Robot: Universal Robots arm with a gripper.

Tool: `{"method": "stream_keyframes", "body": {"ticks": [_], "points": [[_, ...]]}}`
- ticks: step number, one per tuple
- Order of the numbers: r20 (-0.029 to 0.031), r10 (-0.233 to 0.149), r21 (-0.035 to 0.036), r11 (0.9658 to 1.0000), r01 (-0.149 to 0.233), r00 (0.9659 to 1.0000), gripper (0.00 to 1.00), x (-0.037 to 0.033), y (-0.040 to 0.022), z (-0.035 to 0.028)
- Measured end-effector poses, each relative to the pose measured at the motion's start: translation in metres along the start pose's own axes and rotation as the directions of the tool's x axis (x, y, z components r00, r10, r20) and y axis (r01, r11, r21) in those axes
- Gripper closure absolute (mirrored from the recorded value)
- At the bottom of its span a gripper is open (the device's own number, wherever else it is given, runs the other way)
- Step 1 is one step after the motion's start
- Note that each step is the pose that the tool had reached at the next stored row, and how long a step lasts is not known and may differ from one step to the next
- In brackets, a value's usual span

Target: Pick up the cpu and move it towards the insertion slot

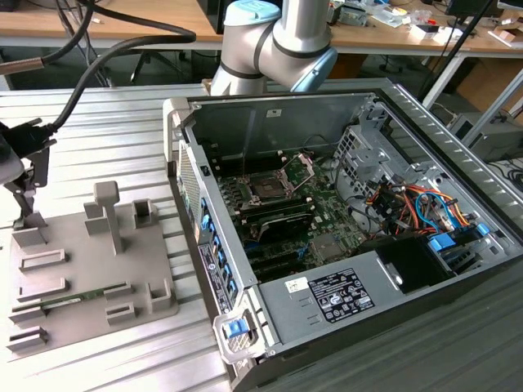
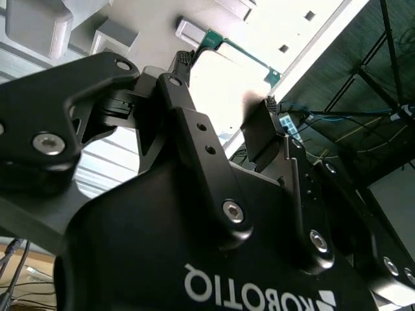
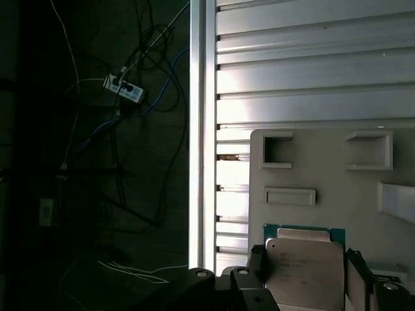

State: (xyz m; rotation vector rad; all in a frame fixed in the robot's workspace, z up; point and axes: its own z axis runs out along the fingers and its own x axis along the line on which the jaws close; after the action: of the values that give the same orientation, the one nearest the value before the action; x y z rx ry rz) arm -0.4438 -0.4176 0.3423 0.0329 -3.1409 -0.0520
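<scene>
Near the edge of the gray tray (image 3: 324, 175), cpu (image 3: 303, 280) inside the pincer (image 3: 306, 262), whether clamped unclear.

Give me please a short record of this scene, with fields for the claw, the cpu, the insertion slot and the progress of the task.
claw: at the cpu, over the gray fixture tray on the exterior view's left
cpu: silver top, green rim, at the claw; lifted or resting, cannot tell
insertion slot: inside the open computer case, retention bracket raised
progress: cpu at the tray, apart from the slot
</scene>
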Motion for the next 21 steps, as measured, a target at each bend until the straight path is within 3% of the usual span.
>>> {"method": "stream_keyframes", "body": {"ticks": [11,13,19,21], "points": [[-0.0001,0.0,0.0,1.0,0.0,1.0,0.45,0.0,0.0006,-0.0183],[-0.0001,0.0,0.0,1.0,0.0,1.0,0.45,0.0,0.0008,-0.0245],[0.0,0.0,0.0,1.0,0.0,1.0,0.45,0.0,0.0011,-0.0345],[0.0,0.0,0.0,1.0,0.0,1.0,0.45,0.0,0.0014,-0.0409]]}}
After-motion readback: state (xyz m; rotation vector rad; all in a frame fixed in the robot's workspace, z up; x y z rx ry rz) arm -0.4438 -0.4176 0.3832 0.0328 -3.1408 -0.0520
